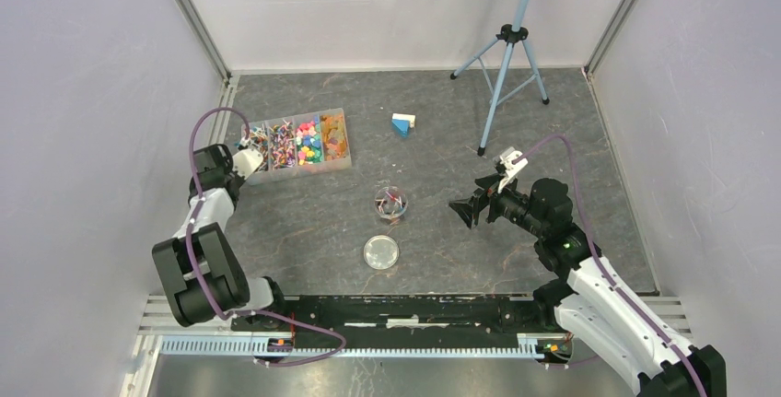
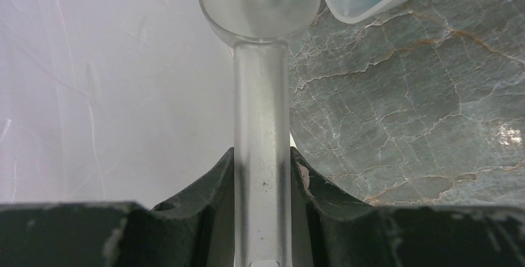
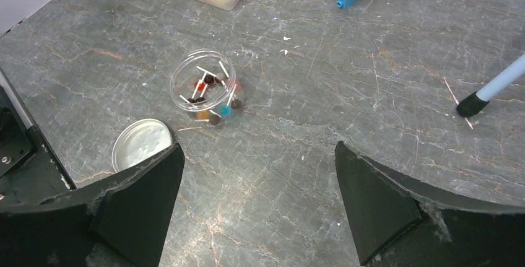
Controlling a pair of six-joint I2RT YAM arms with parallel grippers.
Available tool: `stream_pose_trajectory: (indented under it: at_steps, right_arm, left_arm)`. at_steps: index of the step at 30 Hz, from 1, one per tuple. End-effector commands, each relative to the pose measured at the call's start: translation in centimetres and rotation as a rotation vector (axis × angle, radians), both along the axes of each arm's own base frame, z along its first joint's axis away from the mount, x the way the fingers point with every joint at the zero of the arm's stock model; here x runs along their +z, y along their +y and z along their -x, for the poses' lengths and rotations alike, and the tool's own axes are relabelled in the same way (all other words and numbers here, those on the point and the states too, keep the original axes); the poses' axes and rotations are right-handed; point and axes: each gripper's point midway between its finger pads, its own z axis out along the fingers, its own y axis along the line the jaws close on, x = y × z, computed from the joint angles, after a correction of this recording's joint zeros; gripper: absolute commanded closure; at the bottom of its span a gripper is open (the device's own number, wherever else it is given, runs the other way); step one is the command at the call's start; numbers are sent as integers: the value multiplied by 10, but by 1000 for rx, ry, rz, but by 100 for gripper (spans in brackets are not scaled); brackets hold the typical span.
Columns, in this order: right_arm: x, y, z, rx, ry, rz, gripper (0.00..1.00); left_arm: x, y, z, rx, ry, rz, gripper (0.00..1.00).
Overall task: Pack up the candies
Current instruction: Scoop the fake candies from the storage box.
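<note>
The candies [image 1: 308, 143] fill a clear compartment tray [image 1: 337, 166] at the back left. More candies on white sticks [image 3: 210, 98] lie in a small clear jar [image 1: 390, 202] at the table's middle; the jar also shows in the right wrist view [image 3: 181, 75]. My left gripper [image 1: 247, 159] is at the tray's left end, shut on the handle of a clear plastic scoop [image 2: 260, 7] whose bowl looks empty. In the left wrist view my left gripper [image 2: 262, 158] points at the tray's corner [image 2: 365, 7]. My right gripper [image 1: 468, 205] is open and empty, right of the jar, and seen from the wrist [image 3: 260, 180] it hovers over bare table.
The jar's round metal lid [image 1: 381, 251] lies flat in front of the jar, and also shows in the right wrist view [image 3: 141, 144]. A blue-and-white block [image 1: 402, 123] sits behind the jar. A tripod [image 1: 509, 56] stands at the back right, one foot [image 3: 472, 103] near my right gripper.
</note>
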Motion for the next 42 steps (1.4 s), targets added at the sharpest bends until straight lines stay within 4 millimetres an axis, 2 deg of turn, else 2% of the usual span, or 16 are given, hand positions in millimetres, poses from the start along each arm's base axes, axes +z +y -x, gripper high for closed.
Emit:
stream_pose_trajectory:
  at_steps: [1, 5, 9, 21, 26, 28, 31, 39, 42]
  right_arm:
    - [16, 2, -3, -1, -53, -27, 2]
    - [15, 2, -3, -2, -52, -23, 2]
    - [15, 0, -2, -6, -54, -23, 2]
    - [16, -1, -1, -13, -61, -24, 2]
    - [15, -3, -1, -19, -64, -18, 2]
    - [16, -3, -1, -19, -65, -18, 2]
    - [15, -3, -2, -20, -67, -18, 2]
    - [14, -1, -3, -12, -62, -17, 2]
    - [12, 0, -3, -10, -59, -20, 2]
  left_arm:
    - [16, -11, -9, -101, -33, 9, 98]
    - [21, -12, -13, -89, -78, 19, 98]
    - [36, -7, -19, -27, -183, 45, 98]
    - [35, 4, -3, 58, -233, 52, 98]
    - [43, 33, 12, 195, -257, 9, 98]
    - [42, 38, 17, 195, -233, -20, 98]
    - [32, 35, 24, 156, -171, -36, 98]
    - [5, 13, 33, -7, -2, 18, 98]
    - [5, 10, 30, -35, 6, 13, 98]
